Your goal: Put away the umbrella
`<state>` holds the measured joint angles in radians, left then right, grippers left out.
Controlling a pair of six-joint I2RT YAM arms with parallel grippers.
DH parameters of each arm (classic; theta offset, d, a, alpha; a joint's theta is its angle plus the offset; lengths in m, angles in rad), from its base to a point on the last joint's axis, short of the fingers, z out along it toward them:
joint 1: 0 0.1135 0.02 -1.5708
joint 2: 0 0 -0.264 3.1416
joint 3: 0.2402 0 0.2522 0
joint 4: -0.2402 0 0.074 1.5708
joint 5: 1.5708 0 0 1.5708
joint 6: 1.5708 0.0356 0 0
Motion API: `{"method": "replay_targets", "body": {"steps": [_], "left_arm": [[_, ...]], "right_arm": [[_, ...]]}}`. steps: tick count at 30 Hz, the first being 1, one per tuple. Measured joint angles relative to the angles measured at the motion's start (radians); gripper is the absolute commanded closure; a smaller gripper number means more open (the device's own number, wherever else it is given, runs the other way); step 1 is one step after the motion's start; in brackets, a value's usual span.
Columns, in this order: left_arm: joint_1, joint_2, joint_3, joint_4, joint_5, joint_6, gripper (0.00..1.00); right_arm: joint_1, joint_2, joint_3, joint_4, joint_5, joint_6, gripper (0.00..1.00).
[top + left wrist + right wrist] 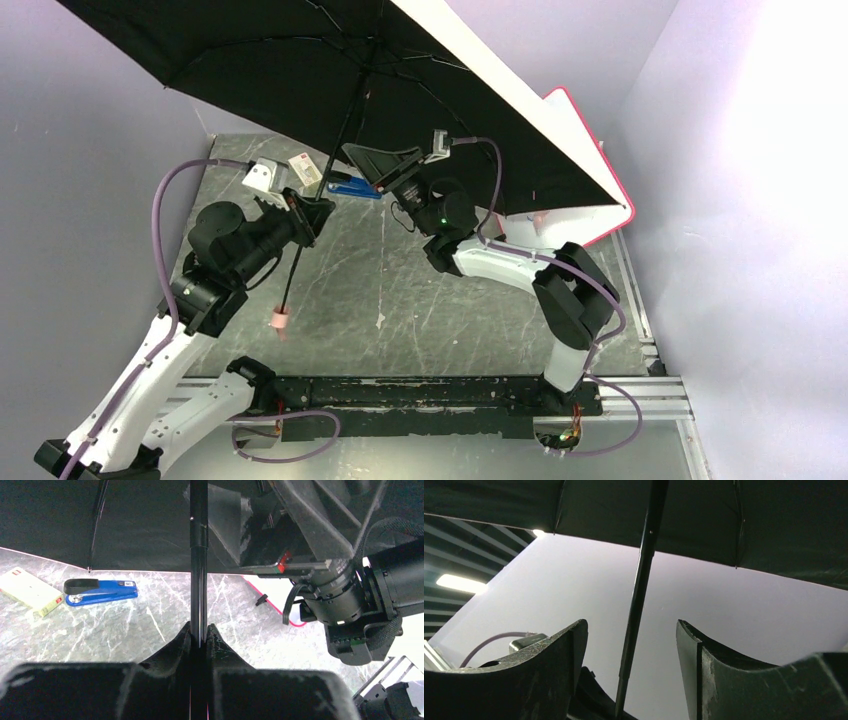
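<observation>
The umbrella is open, and its black underside (300, 60) fills the top of the top view, with the pale outer side along the right edge. Its thin black shaft (345, 135) slants down to the pink handle (280, 320), which hangs above the table. My left gripper (316, 213) is shut on the shaft (198, 555), which rises from between its fingers (199, 630). My right gripper (362, 166) is open higher up on the shaft. In the right wrist view the shaft (644, 560) runs between its spread fingers (631, 626) without touching either.
A blue stapler (352, 187) (100, 590) and a flat white box (305, 165) (30, 590) lie on the marble table behind the grippers. A pink-framed whiteboard (590, 150) leans at the back right. Purple walls close both sides.
</observation>
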<state>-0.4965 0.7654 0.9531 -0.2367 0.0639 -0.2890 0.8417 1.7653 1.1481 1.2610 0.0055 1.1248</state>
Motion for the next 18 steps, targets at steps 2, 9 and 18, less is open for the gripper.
{"method": "replay_targets", "body": {"steps": [2,9,18], "left_arm": [[0.0,-0.001,0.0,0.001,0.021,0.009,0.95],[0.0,-0.008,-0.008,0.0,0.111,0.031,0.95],[0.002,-0.012,-0.023,-0.023,0.121,0.034,0.86]], "right_arm": [[0.0,0.001,0.008,0.006,0.015,-0.006,0.33],[-0.01,0.061,0.108,0.007,0.06,-0.026,0.41],[-0.036,0.095,0.117,0.066,0.042,-0.004,0.99]]}}
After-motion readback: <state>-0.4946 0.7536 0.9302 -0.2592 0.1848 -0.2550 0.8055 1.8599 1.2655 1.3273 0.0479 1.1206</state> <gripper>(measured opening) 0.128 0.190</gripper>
